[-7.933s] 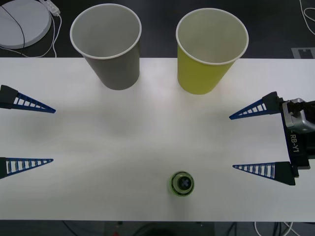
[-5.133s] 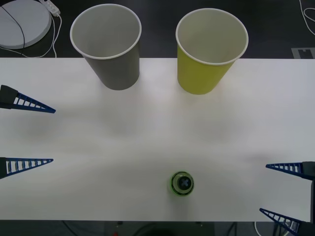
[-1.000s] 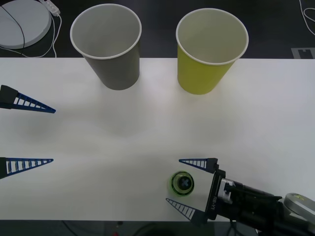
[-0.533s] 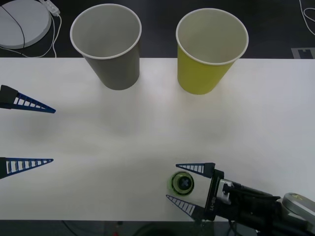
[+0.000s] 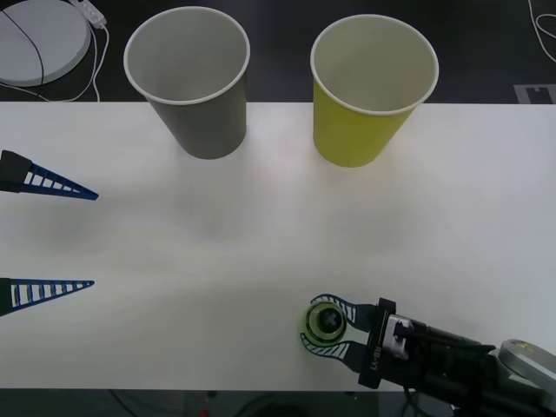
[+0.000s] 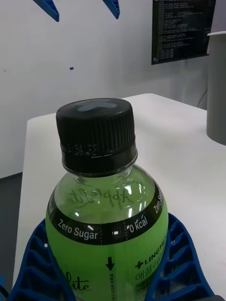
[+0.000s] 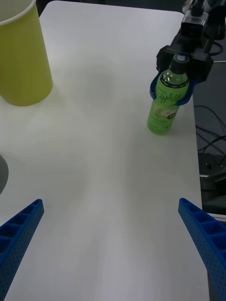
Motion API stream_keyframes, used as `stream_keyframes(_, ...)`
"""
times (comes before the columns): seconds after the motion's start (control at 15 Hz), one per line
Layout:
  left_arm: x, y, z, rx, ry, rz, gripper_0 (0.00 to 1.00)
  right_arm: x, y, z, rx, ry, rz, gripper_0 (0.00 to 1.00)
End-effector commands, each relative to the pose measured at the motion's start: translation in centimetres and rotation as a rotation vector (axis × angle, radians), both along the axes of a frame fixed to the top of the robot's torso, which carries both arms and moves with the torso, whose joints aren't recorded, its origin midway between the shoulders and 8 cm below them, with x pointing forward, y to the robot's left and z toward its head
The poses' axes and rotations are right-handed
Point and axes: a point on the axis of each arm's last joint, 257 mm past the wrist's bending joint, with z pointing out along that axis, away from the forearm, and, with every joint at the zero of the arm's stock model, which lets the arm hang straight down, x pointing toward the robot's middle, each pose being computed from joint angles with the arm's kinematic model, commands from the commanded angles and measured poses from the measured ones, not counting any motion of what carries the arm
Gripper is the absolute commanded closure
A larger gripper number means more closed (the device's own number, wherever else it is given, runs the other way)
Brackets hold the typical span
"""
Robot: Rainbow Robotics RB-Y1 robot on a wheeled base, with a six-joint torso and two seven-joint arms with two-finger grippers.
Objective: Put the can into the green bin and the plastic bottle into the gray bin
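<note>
Closing since half a second ago, the right claw (image 5: 332, 329) now has both blue ribbed fingers (image 6: 181, 263) pressed around the shoulder of the plastic bottle (image 5: 323, 323), where before they stood apart on either side of it. One bottle is on the table (image 5: 261, 234), standing upright near the front edge, right of centre. From the right wrist, its black screw cap (image 6: 96, 129) sits above green drink and a label band reading "Zero Sugar", with the curved fingers hugging the body on both sides. From the left wrist, the bottle (image 7: 168, 103) stands on its base with the right claw (image 7: 170, 85) wrapped about its upper part, just below the cap.

Farther out on the left side, the left claw (image 5: 48, 234) hangs over the table with its two fingers spread wide, holding nothing, well apart from the bottle.

At the far edge stand two cups, both upright and open-mouthed with white insides: the gray bin (image 5: 193, 82) on the left and the green bin (image 5: 369, 91) on the right, a gap between them. Beyond the table's far left corner lies one round white disc (image 5: 39, 39) with a cable trailing from it.
</note>
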Motion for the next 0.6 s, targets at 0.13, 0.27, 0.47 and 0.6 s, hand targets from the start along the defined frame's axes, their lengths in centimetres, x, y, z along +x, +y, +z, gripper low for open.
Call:
stream_keyframes(0.13,0.0,0.0,0.0,0.0,0.0,0.0,0.0,0.0,-0.3,0.4,0.002,0.004,0.0,1.0)
stream_keyframes(0.27,0.0,0.0,0.0,0.0,0.0,0.0,0.0,0.0,-0.4,0.6,0.004,0.012,-0.009,1.0)
stream_keyframes(0.47,0.0,0.0,0.0,0.0,0.0,0.0,0.0,0.0,-0.6,2.0,-0.002,0.023,-0.049,1.0)
stream_keyframes(0.6,0.0,0.0,0.0,0.0,0.0,0.0,0.0,-0.1,-0.9,3.3,-0.015,0.021,-0.077,1.0)
